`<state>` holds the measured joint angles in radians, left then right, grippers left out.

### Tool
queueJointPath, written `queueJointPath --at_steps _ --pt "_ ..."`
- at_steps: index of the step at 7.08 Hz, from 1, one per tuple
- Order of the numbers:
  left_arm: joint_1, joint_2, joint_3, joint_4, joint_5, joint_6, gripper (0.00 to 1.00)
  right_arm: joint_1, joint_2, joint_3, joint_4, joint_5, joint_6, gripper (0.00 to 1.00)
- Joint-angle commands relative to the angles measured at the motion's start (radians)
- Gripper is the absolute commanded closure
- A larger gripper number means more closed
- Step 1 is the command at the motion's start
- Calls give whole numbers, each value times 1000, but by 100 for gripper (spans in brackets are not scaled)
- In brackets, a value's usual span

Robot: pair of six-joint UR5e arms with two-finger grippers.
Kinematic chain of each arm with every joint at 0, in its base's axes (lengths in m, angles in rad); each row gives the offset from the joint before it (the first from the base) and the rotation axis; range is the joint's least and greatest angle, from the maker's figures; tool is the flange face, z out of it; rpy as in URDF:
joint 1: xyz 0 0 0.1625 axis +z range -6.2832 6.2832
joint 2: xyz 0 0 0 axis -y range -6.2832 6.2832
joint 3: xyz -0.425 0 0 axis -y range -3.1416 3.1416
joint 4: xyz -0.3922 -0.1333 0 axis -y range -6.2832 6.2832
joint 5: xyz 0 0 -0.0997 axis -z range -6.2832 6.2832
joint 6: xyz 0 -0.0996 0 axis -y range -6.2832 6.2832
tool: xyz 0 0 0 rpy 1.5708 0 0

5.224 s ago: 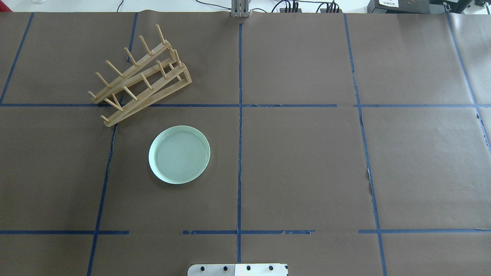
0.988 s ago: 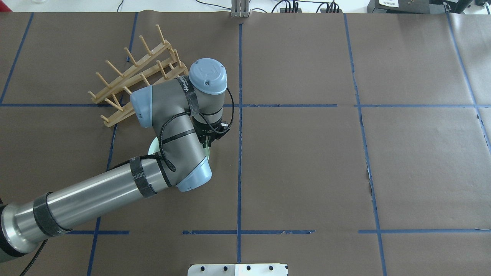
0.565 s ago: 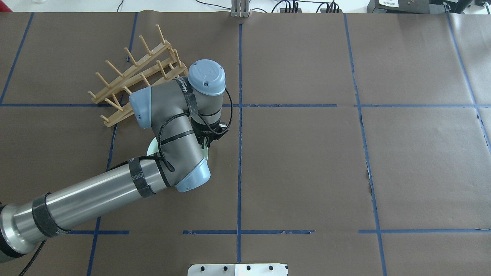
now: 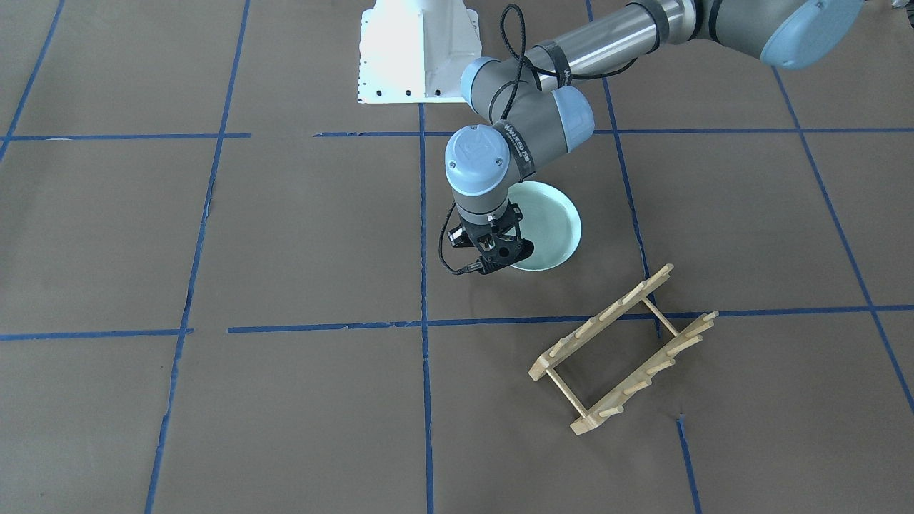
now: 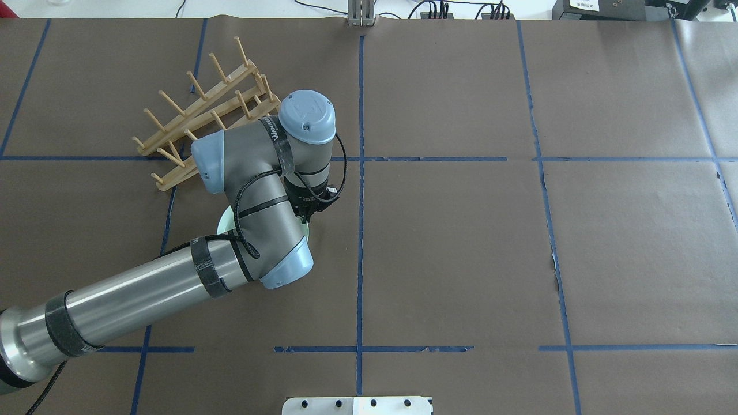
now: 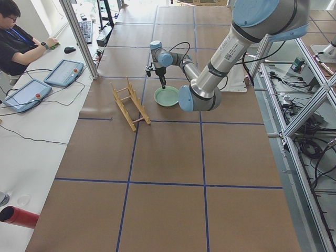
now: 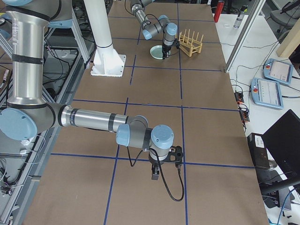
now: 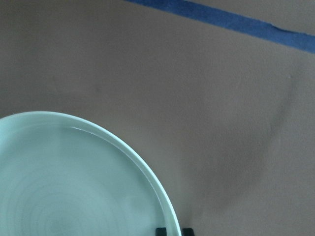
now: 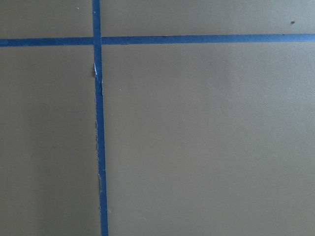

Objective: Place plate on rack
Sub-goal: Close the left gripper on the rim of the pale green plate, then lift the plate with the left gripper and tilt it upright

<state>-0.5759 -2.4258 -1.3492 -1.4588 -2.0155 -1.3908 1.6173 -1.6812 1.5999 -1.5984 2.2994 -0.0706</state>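
Observation:
The pale mint-green plate [image 4: 550, 221] lies on the brown paper, mostly hidden under my left arm in the overhead view [image 5: 225, 221]. My left gripper [image 4: 501, 261] points down at the plate's rim on the side away from the rack and is shut on that rim. The left wrist view shows the plate [image 8: 64, 187] with the rim between the two dark fingertips [image 8: 162, 231]. The wooden rack [image 4: 600, 318] stands apart from the plate, at the overhead view's upper left [image 5: 196, 109]. My right gripper [image 7: 154, 177] hangs over bare paper far from both; I cannot tell whether it is open.
Blue tape lines grid the brown paper. The white robot base [image 4: 418, 50] stands at the table's middle edge. An operator [image 6: 16, 42] sits at a side desk with tablets [image 6: 63, 72]. A red cylinder [image 6: 21, 216] lies beside the table.
My left arm came in over the plate. Over the last second the wrist and the plate have shifted together a little to the overhead view's left. The rack has not moved.

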Motion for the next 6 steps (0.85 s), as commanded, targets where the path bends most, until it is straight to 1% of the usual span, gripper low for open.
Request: queueJointPath --at_steps 1,2,3,4,5,6 --pt "-27 -1 -42 -18 -12 -1 100 -1 0 0 0 0 0 0" --pt "-74 -1 -130 -18 -58 1 100 1 0 -2 0 0 0 0" --pt "-135 -2 -213 -18 -153 -7 100 1 0 0 0 0 0 0" --pt "-213 -6 -299 -50 -217 -11 100 0 0 -2 0 0 0 0" --pt "-287 1 -326 -172 -279 -49 100 1 0 0 0 0 0 0" --pt "-373 23 -323 -398 -319 -145 100 1 0 0 0 0 0 0"
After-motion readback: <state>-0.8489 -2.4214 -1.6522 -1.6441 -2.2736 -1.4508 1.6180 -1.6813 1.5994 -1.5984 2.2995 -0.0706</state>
